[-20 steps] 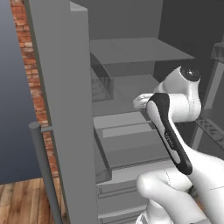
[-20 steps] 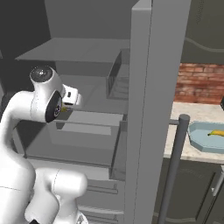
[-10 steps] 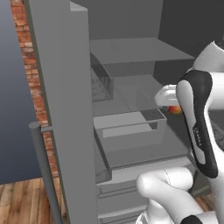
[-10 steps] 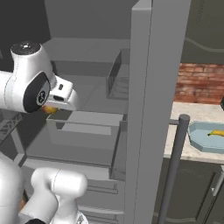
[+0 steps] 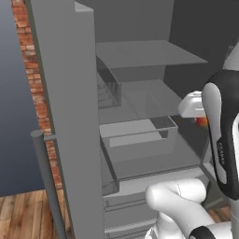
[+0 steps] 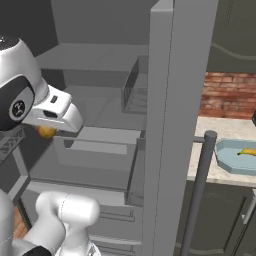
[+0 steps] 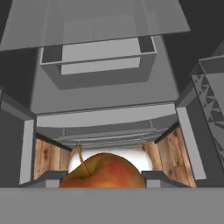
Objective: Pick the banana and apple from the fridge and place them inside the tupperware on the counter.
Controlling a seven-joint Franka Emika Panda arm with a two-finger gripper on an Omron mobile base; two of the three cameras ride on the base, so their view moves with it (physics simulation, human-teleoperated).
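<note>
My gripper is shut on the red-orange apple, whose stem points up between the fingers. The apple peeks out under the white hand in front of the open grey fridge, clear of the shelves. From the right it shows as an orange spot beneath the hand. The yellow banana lies in the light-blue tupperware on the beige counter, right of the fridge door.
A fridge drawer stands pulled out below the shelves. A wire door rack hangs close beside the hand. The long fridge handle stands between me and the counter. Brick wall backs the counter.
The hand has drawn back out of the fridge and away from the shelves, carrying the apple with it. The banana and tupperware have stayed put.
</note>
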